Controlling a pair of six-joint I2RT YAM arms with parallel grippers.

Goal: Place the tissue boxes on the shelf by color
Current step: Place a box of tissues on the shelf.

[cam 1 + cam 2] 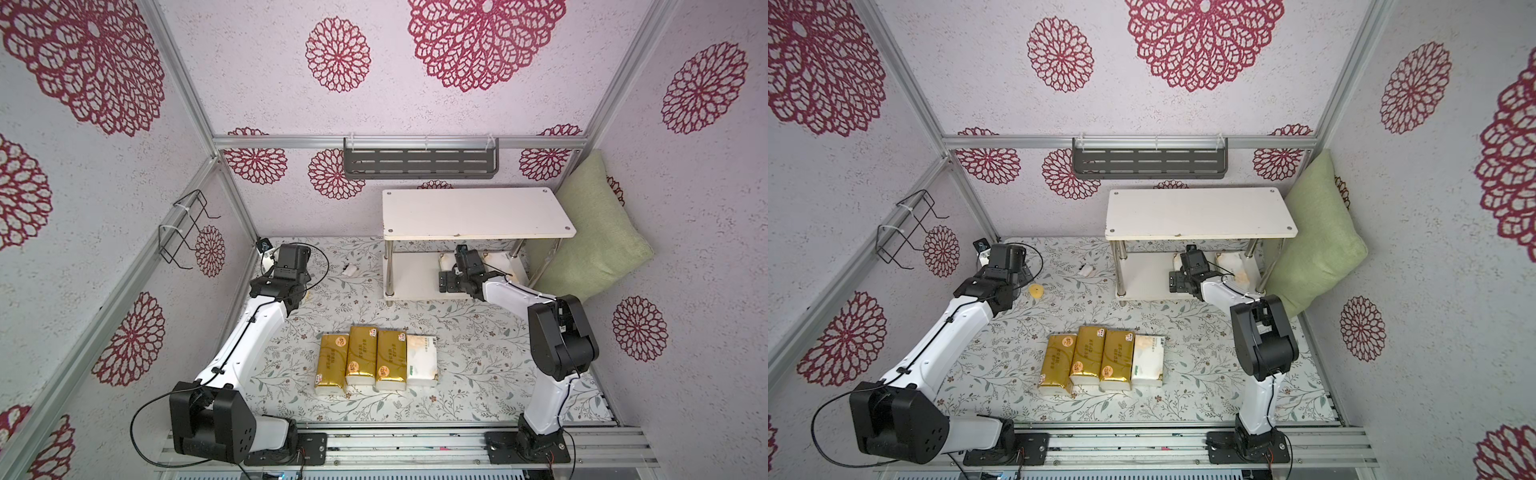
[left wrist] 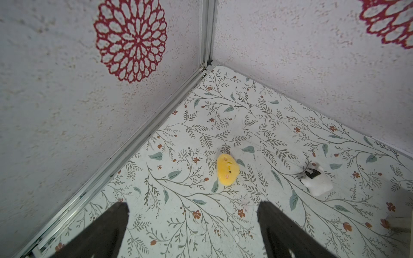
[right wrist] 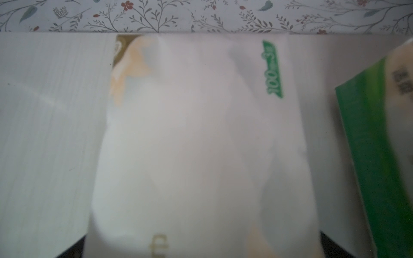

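**Risks, right arm.** The right end effector (image 3: 201, 248) is under the top board of the shelf (image 1: 478, 212), on the lower tier. A white tissue pack (image 3: 201, 134) lies flat between its fingers. Only the finger edges show at either side of the pack, so I cannot tell whether they clamp it or stand clear.
- If a finger catches the soft wrap on the pull-out, the pack would likely slide toward the front edge.
- Lifting the wrist before it clears the shelf would knock the top board from below (headroom looks slight in both top views).
- A sideways swing could shove the second white pack (image 1: 1231, 264), which sits just beside it and slightly askew, or strike a chrome leg (image 1: 389, 270).

**Sorting risk.** Four packs wait in a row on the table (image 1: 478, 353): three gold packs (image 1: 362, 353) touching side by side, and the last white pack (image 1: 422, 359) at their end. The lower tier holds white, so my judgement is that gold goes on the top board. A gold pack put below would spoil the sort.

**Pose.**
- Right arm: upper link upright, forearm low and near level, reaching into the shelf opening.
- Left arm: stretched toward the far left corner of the table. The left end effector (image 2: 193, 207) has its fingers apart and empty, above bare table near a small yellow toy (image 2: 228, 169).
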